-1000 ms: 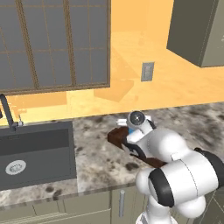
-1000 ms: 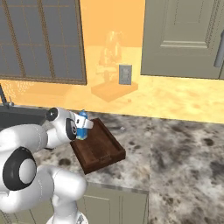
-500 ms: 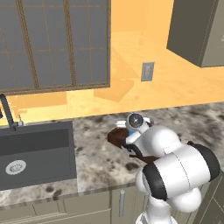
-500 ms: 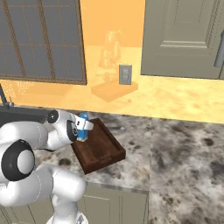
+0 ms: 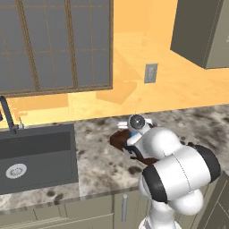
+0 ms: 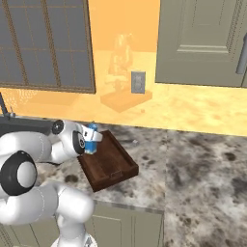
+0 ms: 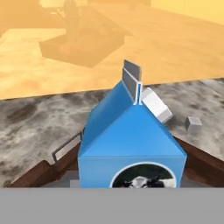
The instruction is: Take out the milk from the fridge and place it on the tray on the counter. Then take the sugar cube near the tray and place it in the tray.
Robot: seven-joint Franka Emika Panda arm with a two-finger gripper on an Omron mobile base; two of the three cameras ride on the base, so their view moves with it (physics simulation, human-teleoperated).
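Observation:
The milk [image 6: 90, 143], a small blue carton with a gabled top, hangs over the left end of the dark brown tray [image 6: 113, 166] on the speckled counter [image 6: 198, 173]. My gripper [image 6: 91, 138] is shut on the carton from the side. The hand view looks at the milk [image 7: 131, 135], with the tray's rim [image 7: 41, 171] showing on both sides below it. The sugar cube [image 7: 193, 124], tiny and pale, lies on the counter just past the tray's far edge. The same sugar cube [image 6: 134, 142] shows beside the tray's back corner. The fridge is out of view.
A dark sink [image 5: 38, 154] with a black faucet [image 5: 9, 117] lies left of the tray. A wall outlet [image 6: 138, 82] and window panes stand behind the counter. Grey upper cabinets [image 6: 202, 41] hang at the right. My own white elbow [image 5: 179, 172] bulks over the counter's front edge.
The arm's elbow has swung a little higher and nearer the cameras. The carton has barely shifted and stays in my gripper above the tray.

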